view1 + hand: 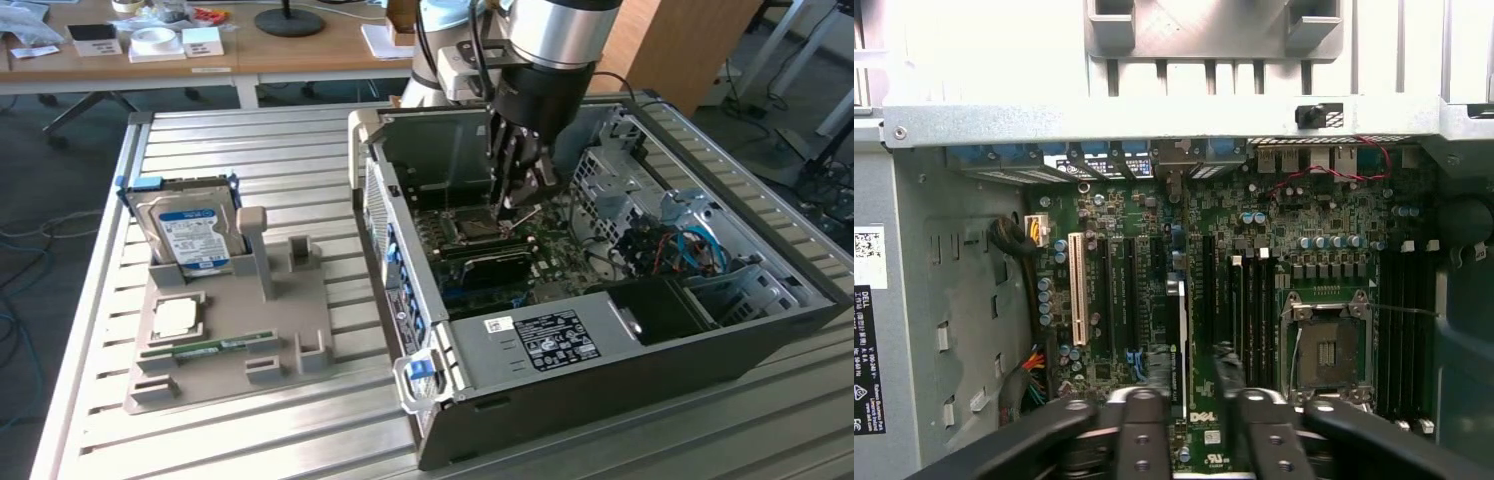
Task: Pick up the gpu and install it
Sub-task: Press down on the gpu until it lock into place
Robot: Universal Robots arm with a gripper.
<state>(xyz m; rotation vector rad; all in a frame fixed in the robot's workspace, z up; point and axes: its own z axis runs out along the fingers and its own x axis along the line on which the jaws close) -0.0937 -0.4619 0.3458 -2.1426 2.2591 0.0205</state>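
The gpu (1177,335) appears edge-on as a thin dark card standing in a slot of the green motherboard (1254,250), inside the open computer case (400,160). In the exterior view it is a dark strip (487,265) low in the case. My gripper (518,205) reaches down into the case from above. In the wrist view my gripper (1184,385) is above the card's top edge, both black fingers clear of it. A gap shows between the two fingers, so the jaws stand open above the card.
A grey holder tray (287,300) lies on the slatted metal table at the exterior view's left. It carries a silver hard drive (194,230), a CPU chip (176,318) and a green memory stick (214,348). The black power supply (561,335) and the drive cage (667,210) crowd the case.
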